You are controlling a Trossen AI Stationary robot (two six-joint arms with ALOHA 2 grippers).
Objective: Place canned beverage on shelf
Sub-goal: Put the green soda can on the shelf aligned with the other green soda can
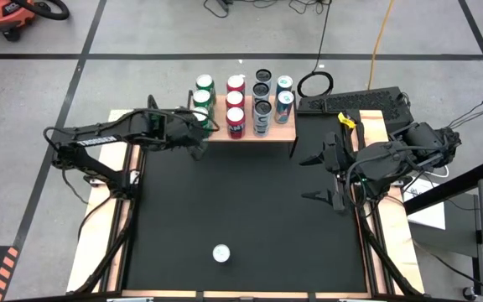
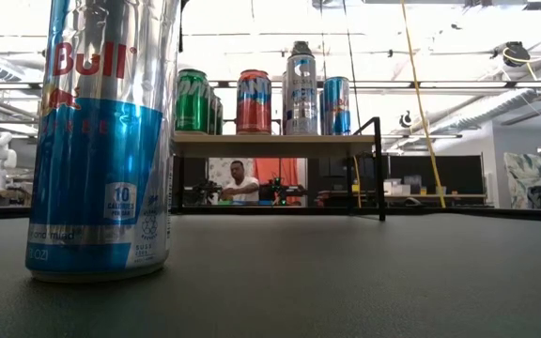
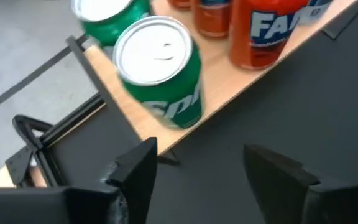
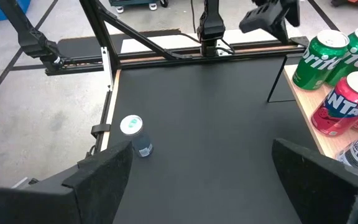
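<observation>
black counter (image 1: 250,201), shelf (image 1: 292,131) at its far edge full of cans. left gripper (image 3: 197,168), jaws spread and empty, sits just off the green can (image 3: 160,68); one blue can (image 1: 220,253) stands alone near the front edge. right gripper (image 4: 210,180) idles, spread.

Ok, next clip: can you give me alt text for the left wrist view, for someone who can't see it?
A green Sprite can stands upright at the corner of the light-wood shelf, just beyond the left gripper, whose dark fingers are apart with nothing between them. More green and orange cans stand behind it, and the black table lies below.
</observation>
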